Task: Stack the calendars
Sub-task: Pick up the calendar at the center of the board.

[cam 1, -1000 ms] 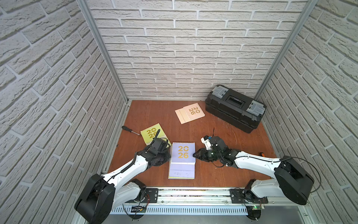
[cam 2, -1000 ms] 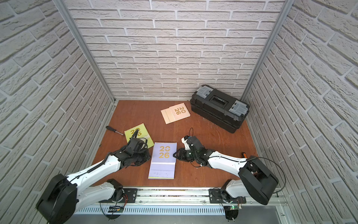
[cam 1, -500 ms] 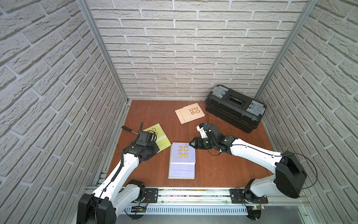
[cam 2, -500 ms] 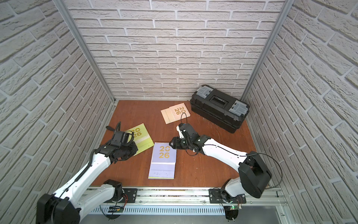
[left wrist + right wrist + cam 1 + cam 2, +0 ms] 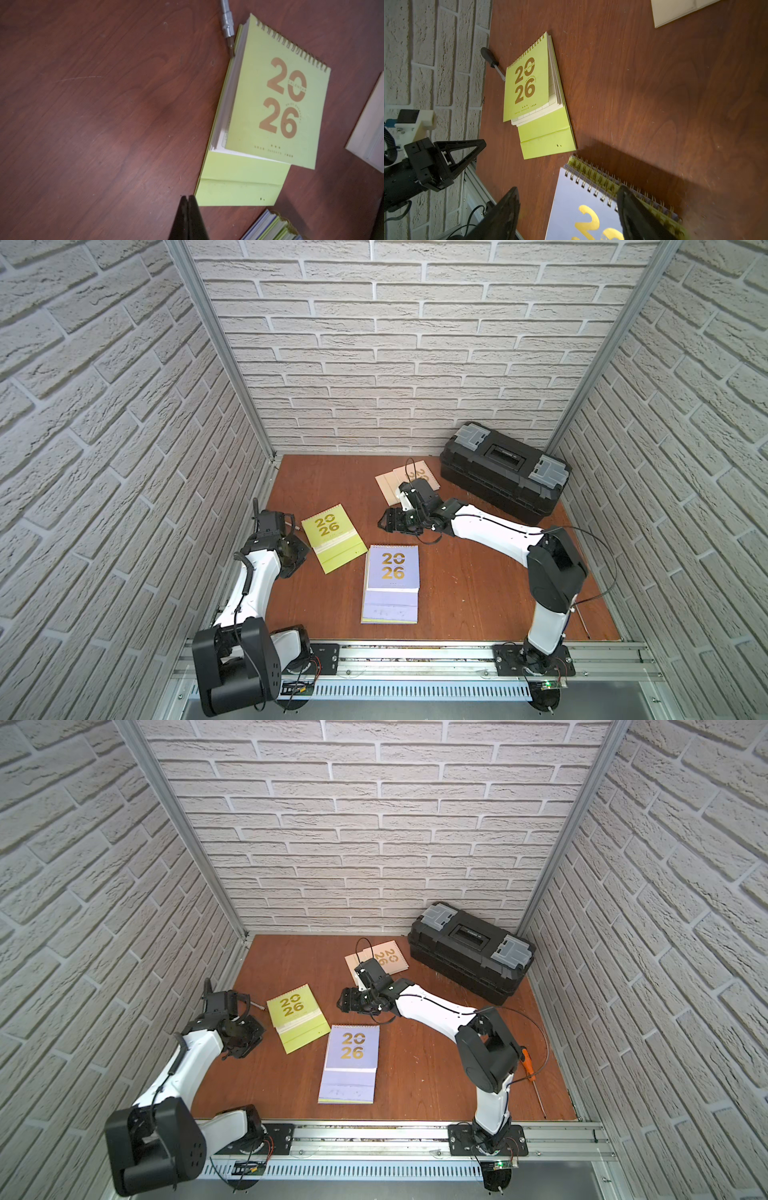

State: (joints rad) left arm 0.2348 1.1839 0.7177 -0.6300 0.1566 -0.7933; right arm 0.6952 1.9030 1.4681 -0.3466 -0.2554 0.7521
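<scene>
Left fingers (image 5: 182,220) pressed together, empty, right fingers (image 5: 506,216) spread, empty

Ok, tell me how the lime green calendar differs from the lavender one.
The lime green calendar lies skewed on the table; the lavender calendar lies roughly square to the front rail. The lime green calendar lies alone, while the lavender calendar tops a stack, with other spiral bindings showing beneath it in the right wrist view. Both lie flat, are spiral-bound and carry a gold 2026.

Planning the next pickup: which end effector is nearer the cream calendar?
Right. The right end effector is just short of the cream calendar; the left end effector is farther off, beside the green calendar.
</scene>
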